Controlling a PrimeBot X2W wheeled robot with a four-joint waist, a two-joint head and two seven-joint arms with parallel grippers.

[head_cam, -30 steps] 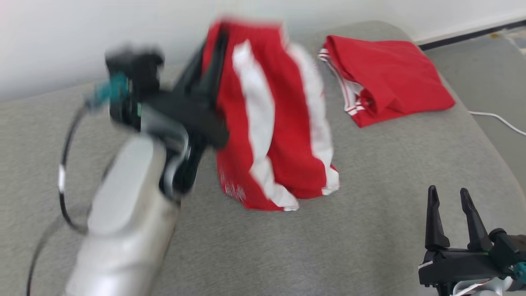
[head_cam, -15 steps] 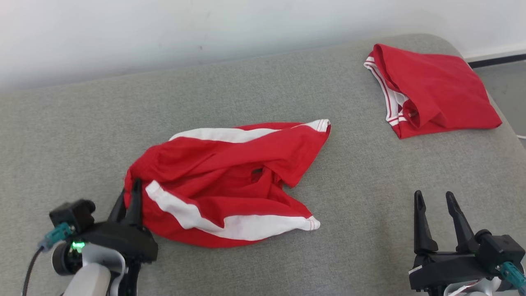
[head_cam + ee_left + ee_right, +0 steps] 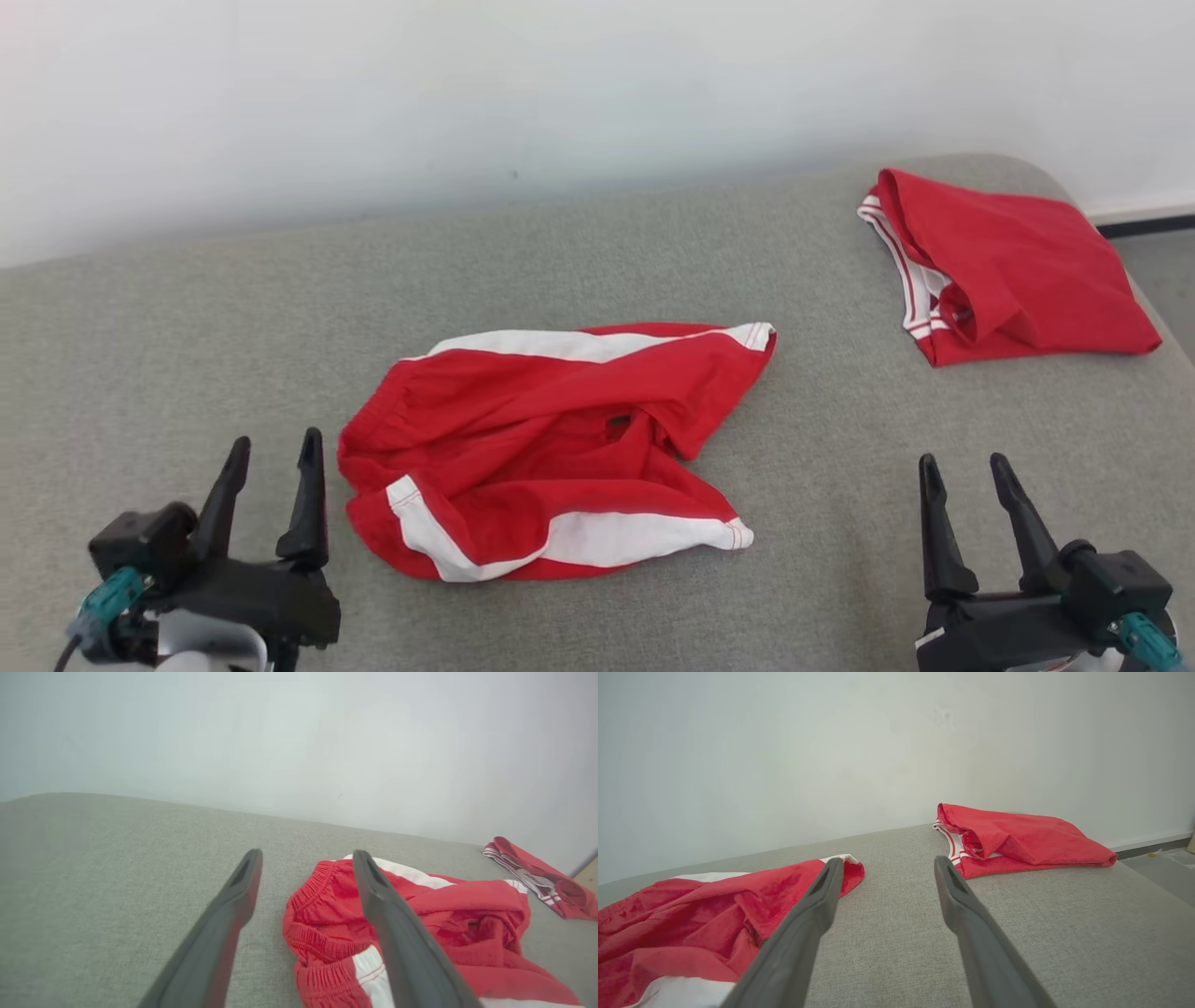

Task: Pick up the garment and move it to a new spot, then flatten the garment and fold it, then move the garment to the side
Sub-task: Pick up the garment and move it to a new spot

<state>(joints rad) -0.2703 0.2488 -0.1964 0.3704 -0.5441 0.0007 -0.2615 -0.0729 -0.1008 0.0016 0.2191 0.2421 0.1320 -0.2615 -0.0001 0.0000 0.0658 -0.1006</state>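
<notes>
The garment [image 3: 560,439], red shorts with white side stripes, lies crumpled in the middle of the grey cushion [image 3: 233,327]. Its elastic waistband [image 3: 317,914] faces my left gripper [image 3: 274,446], which stands open at the lower left, just clear of the cloth with nothing between its fingers. In the left wrist view the left gripper [image 3: 307,855] has the waistband just beyond its right finger. My right gripper [image 3: 962,463] stands open at the lower right, apart from the garment [image 3: 691,910]. In its own wrist view the right gripper [image 3: 887,861] points at bare cushion.
A second red garment [image 3: 1008,266] lies folded at the cushion's far right corner, also seen as the folded piece [image 3: 1017,837] in the right wrist view. A pale wall [image 3: 467,103] runs behind the cushion. Floor [image 3: 1162,280] shows past the right edge.
My left gripper carried the garment down from the air, laid it on the cushion, then opened and drew back left of it. The head view shifted. The right gripper stayed open.
</notes>
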